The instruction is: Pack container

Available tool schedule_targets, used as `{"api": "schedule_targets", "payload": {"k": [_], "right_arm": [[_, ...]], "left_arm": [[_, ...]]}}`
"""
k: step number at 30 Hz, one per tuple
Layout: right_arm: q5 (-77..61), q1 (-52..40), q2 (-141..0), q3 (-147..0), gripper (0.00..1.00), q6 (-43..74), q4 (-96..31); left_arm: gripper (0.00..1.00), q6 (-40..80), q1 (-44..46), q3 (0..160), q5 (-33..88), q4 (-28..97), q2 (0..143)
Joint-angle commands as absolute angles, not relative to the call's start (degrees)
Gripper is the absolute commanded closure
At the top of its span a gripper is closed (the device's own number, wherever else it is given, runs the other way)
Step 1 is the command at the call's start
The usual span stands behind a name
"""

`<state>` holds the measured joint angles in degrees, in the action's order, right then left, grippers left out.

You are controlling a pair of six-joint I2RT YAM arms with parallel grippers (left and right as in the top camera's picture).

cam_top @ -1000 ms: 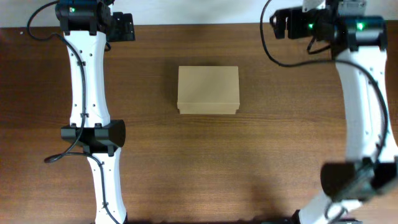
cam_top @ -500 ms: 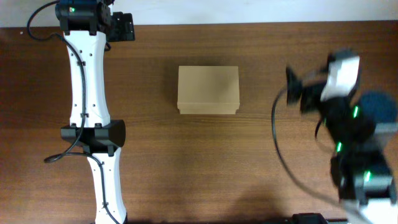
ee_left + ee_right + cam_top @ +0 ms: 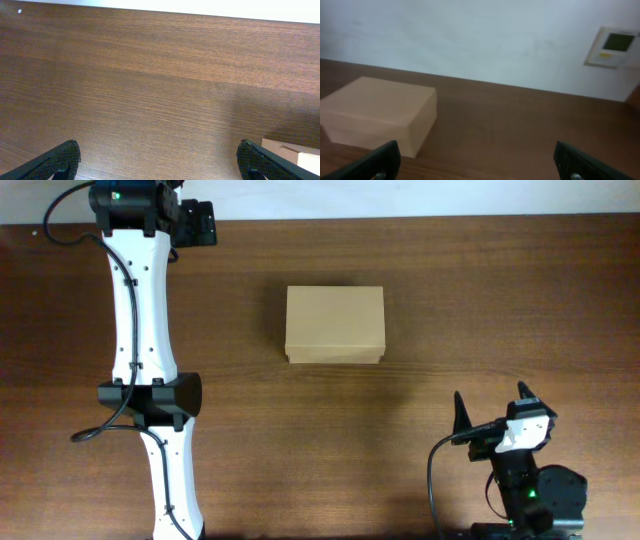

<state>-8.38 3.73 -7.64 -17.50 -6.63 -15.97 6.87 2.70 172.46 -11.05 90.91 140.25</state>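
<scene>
The container (image 3: 335, 325) is a plain brown cardboard box with its lid shut, lying at the middle of the dark wooden table. My left gripper (image 3: 197, 224) is at the far left of the table, open and empty, well apart from the box. In the left wrist view its fingers (image 3: 160, 162) are spread over bare wood, and a corner of the box (image 3: 296, 152) shows at the lower right. My right gripper (image 3: 492, 410) is at the front right, open and empty. In the right wrist view its fingers (image 3: 479, 161) are spread, with the box (image 3: 375, 112) to the left ahead.
The right arm is folded low over its base (image 3: 530, 490) at the table's front right. The left arm (image 3: 140, 330) stretches along the left side. A white wall with a small wall panel (image 3: 615, 46) stands behind the table.
My right arm has swung from the far right back of the table down to the front right and folded up. The left arm and the box have not moved.
</scene>
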Motion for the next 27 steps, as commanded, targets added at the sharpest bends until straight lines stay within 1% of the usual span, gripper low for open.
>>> {"api": "schedule_targets", "payload": {"k": [1,7,12,18,27], "right_arm": [[-7.44,5.41,-4.49,-14.59,0.01,-6.61,-15.57],[-7.25,5.74,-0.03,-9.34,0.01,-6.61,-15.42],[-8.29,5.63,-0.14,-6.46,0.01,-6.61,-11.79],[-8.54,5.58,-0.14,-3.36,0.01,-6.59,-11.46],[-12.21,5.54,-0.14,-3.09,0.01,-6.61,-10.02]], "left_arm": [[0.00,6.37,2.24,172.99,-11.84,90.94,138.85],[0.00,6.37,2.24,172.99,-11.84,90.94,138.85],[0.00,6.37,2.24,172.96,-11.84,90.96,138.85],[0.00,6.37,2.24,172.96,-11.81,90.94,138.85],[0.00,6.37,2.24,172.96,-11.84,90.94,138.85]]}}
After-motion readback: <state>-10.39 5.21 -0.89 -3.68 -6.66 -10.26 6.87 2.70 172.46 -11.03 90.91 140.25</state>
